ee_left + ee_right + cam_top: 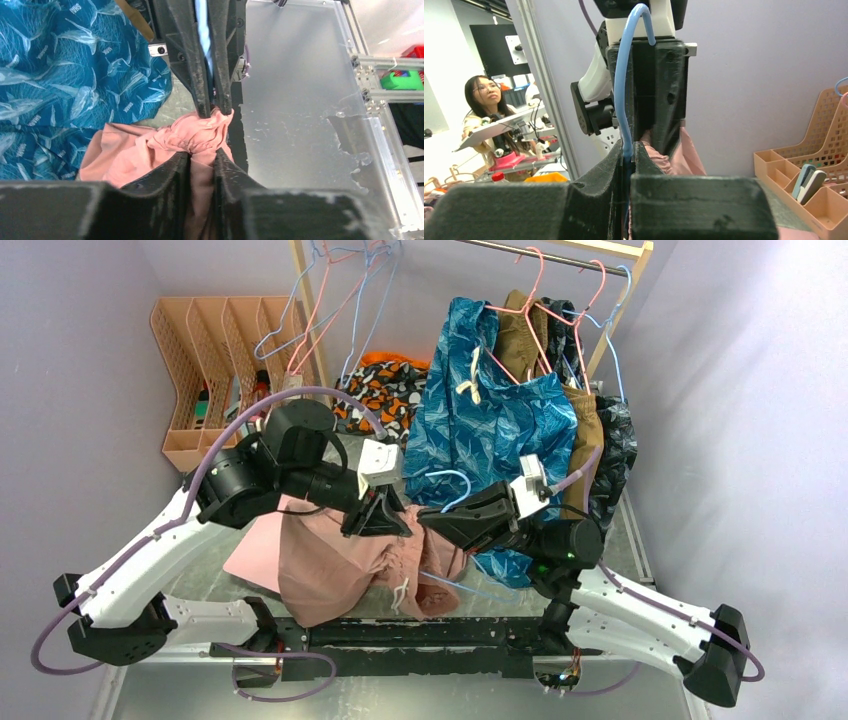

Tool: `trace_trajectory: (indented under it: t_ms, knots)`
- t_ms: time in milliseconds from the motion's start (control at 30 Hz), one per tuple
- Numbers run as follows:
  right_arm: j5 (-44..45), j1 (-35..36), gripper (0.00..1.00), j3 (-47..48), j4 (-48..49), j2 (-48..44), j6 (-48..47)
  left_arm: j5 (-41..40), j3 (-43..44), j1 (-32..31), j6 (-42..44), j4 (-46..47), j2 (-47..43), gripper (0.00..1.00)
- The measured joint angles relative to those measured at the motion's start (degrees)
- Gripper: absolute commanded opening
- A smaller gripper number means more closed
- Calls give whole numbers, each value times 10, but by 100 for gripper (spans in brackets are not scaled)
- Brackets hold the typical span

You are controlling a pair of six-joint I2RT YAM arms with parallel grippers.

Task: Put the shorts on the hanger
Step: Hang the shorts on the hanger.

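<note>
Left wrist shows the left hand (202, 156) pinching the shorts (165, 142), right hand (215, 111) pinching the hanger (620, 90) just beyond.

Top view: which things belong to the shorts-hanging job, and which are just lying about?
Job: shorts, blue hanger, left tool, right tool.
Lying about: blue garment, brown garment, organizer.

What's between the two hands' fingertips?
The gathered waistband of the shorts, bunched between the left hand gripping it and the right hand holding the blue hanger. The left wrist view shows it.
</note>
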Motion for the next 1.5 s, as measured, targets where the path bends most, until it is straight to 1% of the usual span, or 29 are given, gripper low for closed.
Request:
trace_trajectory:
  t_ms: [33,100,133,233,267,333,467,533,567,600,700,767,867,933,967,1000,1067,1100,1133,1200,1400,1500]
  knots:
    - [-1,0,0,0,2,1,0,2,0,-1,-1,0,0,8]
    - [-1,0,0,0,3,2,2,5,-1,-3,2,0,0,7]
    - [-2,-1,3,0,3,2,2,7,-1,-4,3,-1,0,7]
    - [-5,-1,25,11,-19,-1,0,5,-5,-5,4,1,-5,7]
    - [-6,-1,31,21,-44,-5,-5,3,-8,-5,4,3,-8,7]
    - [-3,-1,39,47,-91,-14,-16,-1,-18,-6,3,6,-17,7]
    - [18,-1,47,109,-209,-50,-52,-12,-42,-7,-1,16,-35,7]
    - [33,-1,48,136,-262,-66,-68,-16,-52,-7,-3,21,-44,7]
    - [47,-1,49,161,-307,-73,-80,-18,-57,-7,-4,24,-49,7]
    - [50,-1,49,167,-315,-73,-82,-20,-61,-7,-5,28,-53,7]
    - [66,-1,49,216,-402,-64,-101,-26,-72,-7,-9,37,-64,7]
    - [70,-1,49,238,-449,-50,-111,-30,-75,-7,-10,43,-68,7]
    - [74,-1,48,247,-496,-38,-120,-33,-76,-7,-12,46,-70,7]
    - [75,-1,45,247,-519,-32,-123,-35,-76,-7,-14,49,-70,7]
    - [75,-1,40,248,-528,-29,-123,-37,-77,-7,-16,50,-70,7]
    - [75,-1,32,252,-535,-25,-125,-38,-79,-7,-16,51,-70,7]
    - [70,-1,12,258,-542,-19,-127,-42,-82,-7,-20,56,-69,7]
    - [67,0,5,261,-543,-18,-129,-44,-82,-7,-21,58,-69,7]
    - [63,0,0,261,-542,-17,-129,-46,-83,-7,-23,61,-69,7]
    - [55,2,0,260,-535,-18,-124,-52,-85,-6,-25,65,-69,9]
    - [51,1,0,224,-480,-33,-116,-47,-87,-7,-36,85,-69,29]
    - [50,1,0,206,-459,-36,-112,-38,-88,-7,-43,99,-69,34]
